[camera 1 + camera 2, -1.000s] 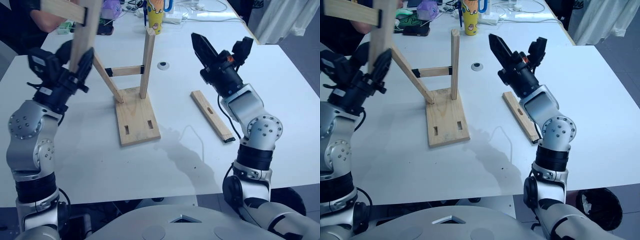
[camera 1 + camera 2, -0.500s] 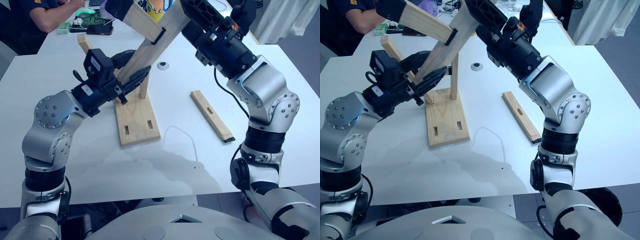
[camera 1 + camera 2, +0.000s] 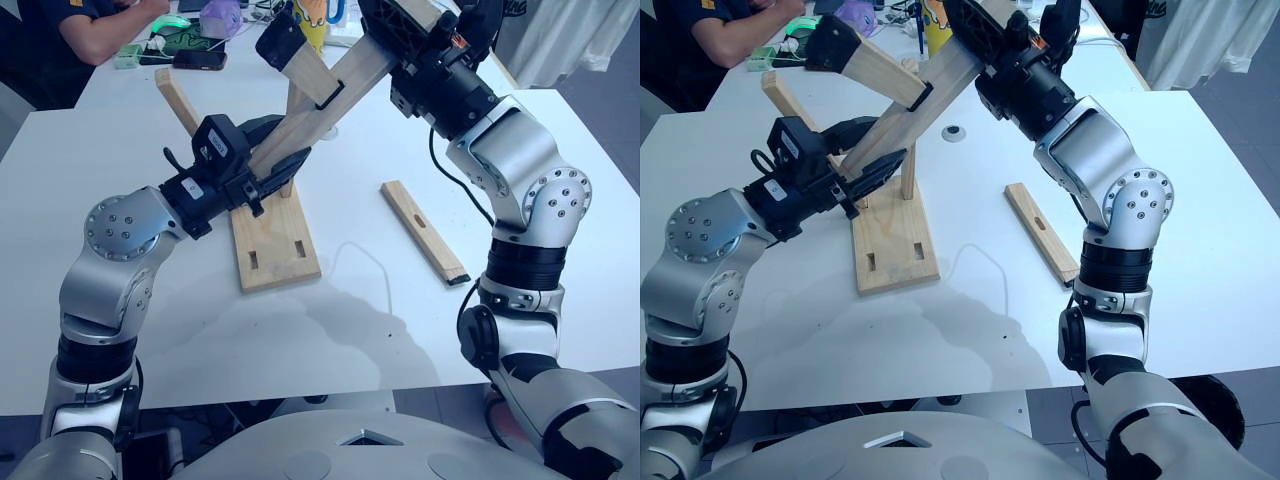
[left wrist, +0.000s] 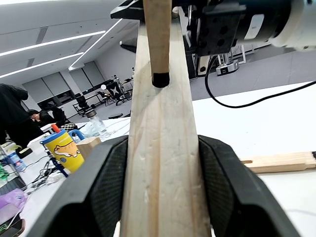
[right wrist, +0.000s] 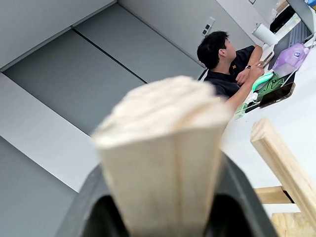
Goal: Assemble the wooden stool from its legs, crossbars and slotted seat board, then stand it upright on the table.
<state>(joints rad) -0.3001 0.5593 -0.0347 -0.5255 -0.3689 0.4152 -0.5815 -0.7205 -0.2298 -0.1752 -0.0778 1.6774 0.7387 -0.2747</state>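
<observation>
A wooden leg [image 3: 320, 105] slants in the air over the table, with a crossbar [image 3: 305, 65] plugged into its side and pointing up and back. My left gripper [image 3: 272, 155] is shut on the leg's lower end; its fingers [image 4: 111, 182] press both sides. My right gripper [image 3: 425, 22] has the upper end [image 5: 163, 163] between its fingers. Under them the slotted seat board [image 3: 275, 255] lies flat with one upright leg [image 3: 288, 185] and one leaning leg [image 3: 175, 95] standing in it. Another leg [image 3: 425, 232] lies loose to the right.
A yellow cup [image 4: 64, 148], a phone [image 3: 200, 58] and small items sit at the table's far side, where a person is seated. A round cap [image 3: 955, 132] is set in the tabletop behind the board. White tabletop [image 3: 350, 320] stretches in front of the board.
My left arm swung the leg with its crossbar from upright at the left down across the board. My right gripper, part shut before, rose and took the leg's upper end between its fingers.
</observation>
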